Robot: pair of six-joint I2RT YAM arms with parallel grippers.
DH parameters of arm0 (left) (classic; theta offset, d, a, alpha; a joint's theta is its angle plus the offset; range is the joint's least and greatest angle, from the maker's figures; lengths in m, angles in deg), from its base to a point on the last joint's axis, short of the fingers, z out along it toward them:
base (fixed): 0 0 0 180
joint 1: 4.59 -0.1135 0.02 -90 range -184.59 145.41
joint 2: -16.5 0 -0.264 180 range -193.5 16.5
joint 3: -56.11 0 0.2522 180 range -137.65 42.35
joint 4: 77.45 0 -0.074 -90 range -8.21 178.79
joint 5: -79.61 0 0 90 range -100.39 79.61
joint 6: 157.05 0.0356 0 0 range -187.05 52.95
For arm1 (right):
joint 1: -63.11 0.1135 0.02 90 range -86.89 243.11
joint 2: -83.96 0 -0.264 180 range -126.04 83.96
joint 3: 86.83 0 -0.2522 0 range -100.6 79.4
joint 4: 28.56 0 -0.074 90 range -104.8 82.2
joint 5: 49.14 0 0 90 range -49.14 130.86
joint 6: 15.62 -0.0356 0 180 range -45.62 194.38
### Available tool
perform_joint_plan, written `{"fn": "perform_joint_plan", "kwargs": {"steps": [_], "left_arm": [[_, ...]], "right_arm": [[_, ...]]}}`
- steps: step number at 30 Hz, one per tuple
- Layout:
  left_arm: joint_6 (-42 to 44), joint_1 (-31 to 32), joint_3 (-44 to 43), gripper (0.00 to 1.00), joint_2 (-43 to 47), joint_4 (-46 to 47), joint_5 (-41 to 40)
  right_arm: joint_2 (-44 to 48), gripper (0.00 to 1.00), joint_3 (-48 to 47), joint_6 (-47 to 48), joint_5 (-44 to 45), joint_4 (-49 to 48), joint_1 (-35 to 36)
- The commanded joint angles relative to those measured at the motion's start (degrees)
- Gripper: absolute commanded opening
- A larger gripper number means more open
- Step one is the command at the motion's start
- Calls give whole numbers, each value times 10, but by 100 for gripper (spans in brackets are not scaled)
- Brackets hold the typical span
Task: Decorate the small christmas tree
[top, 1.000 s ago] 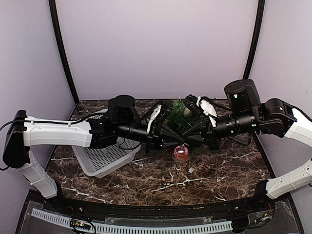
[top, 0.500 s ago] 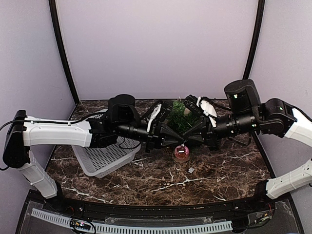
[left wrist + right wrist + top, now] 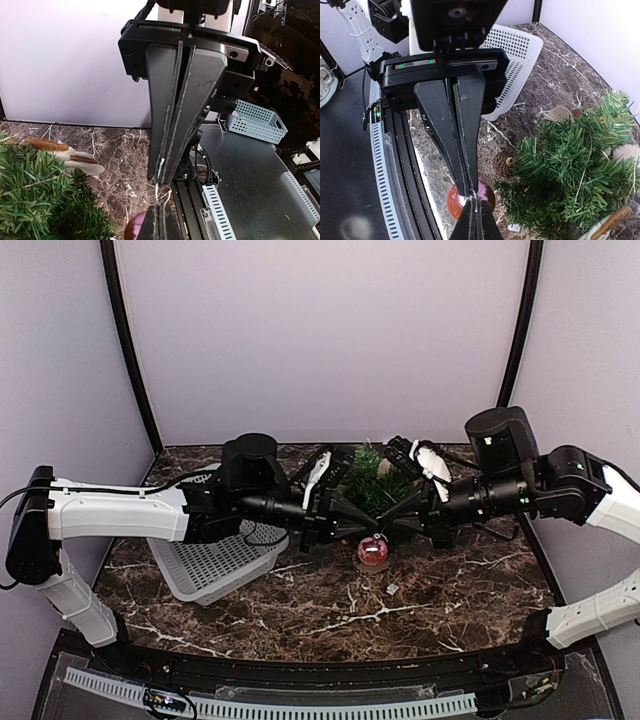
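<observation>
Both tools are closed tight and meet tip to tip, left tool [image 3: 469, 186] and right tool [image 3: 160, 177], each nipping the thin loop [image 3: 474, 192] of a red bauble [image 3: 372, 554]; the tree [image 3: 368, 472] stands just behind on the worktop [image 3: 330, 610]

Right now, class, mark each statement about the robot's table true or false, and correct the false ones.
1. The left arm's fingers and the right arm's fingers are both closed, meeting tip to tip. True.
2. The red bauble hangs on the small christmas tree. False: it is below the fingertips, in front of the tree.
3. The white basket lies on the left arm's side. True.
4. The pine cone lies in the basket. False: it lies on the table beside the tree.
</observation>
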Motion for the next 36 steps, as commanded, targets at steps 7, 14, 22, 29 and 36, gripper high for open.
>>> {"fn": "perform_joint_plan", "kwargs": {"steps": [7, 14, 22, 29, 36], "left_arm": [[-8, 1, -49, 0, -15, -43, -50], [-5, 1, -79, 0, -37, -81, -111], [-6, -2, -82, 0, -37, -112, -179], [-12, -7, -66, 0, -24, -110, -205], [-16, -12, -59, 0, -15, -107, -225]], "right_arm": [[0, 0, 16, -8, 44, -7, -18], [-9, 0, 15, -21, 88, -6, -27], [-41, 0, -1, -17, 117, -10, -42], [-60, 0, -13, -14, 127, -18, -50], [-74, 0, -32, -12, 133, -22, -54]]}}
